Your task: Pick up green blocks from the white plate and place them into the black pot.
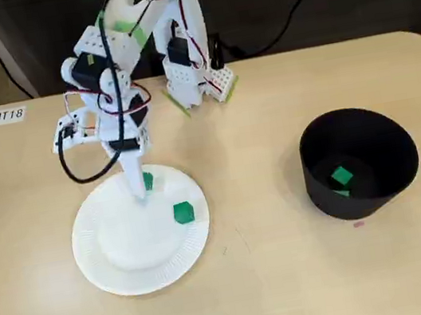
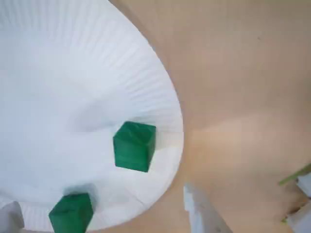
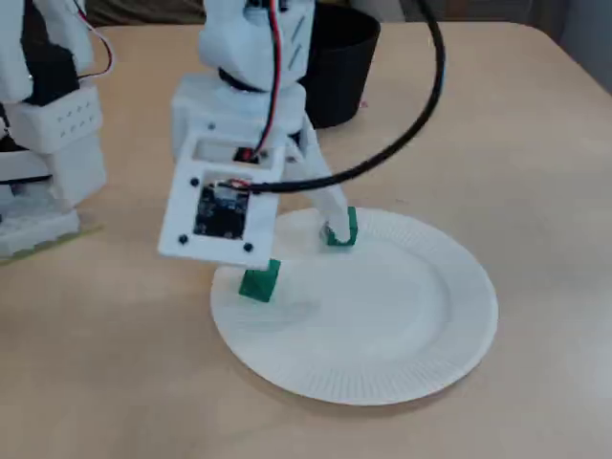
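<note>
Two green blocks lie on your white plate (image 1: pixel 126 256), and a third block (image 1: pixel 341 177) rests down inside the black pot (image 1: pixel 365 190); all three are small, sharp-edged cubes with flat, matte faces; a smaller patch of green shows just beside the third block, too small for you to make out. You can see that the plate is round paper, smooth in the middle with a finely fluted rim; the pot is round and matte black, with plain walls that narrow toward the base, and it stands well apart from the plate on the pale, wood-look table (image 1: pixel 296 281); a small white label (image 1: pixel 8 115) reading MT18 sits near one table corner. Your gripper (image 1: pixel 140 192) is white plastic and points down onto the plate; in the wrist view its tapered fingers (image 2: pixel 200 213) stand wide apart, one toward each lower corner, so the jaws are apart and hold nothing. The near block (image 2: pixel 71 212) lies between those fingers at the bottom of the wrist view, on the fluted rim; you cannot tell whether it touches either finger. The far block (image 2: pixel 134 146) sits further along, where the smooth centre meets the fluting, clear of both fingers.
</note>
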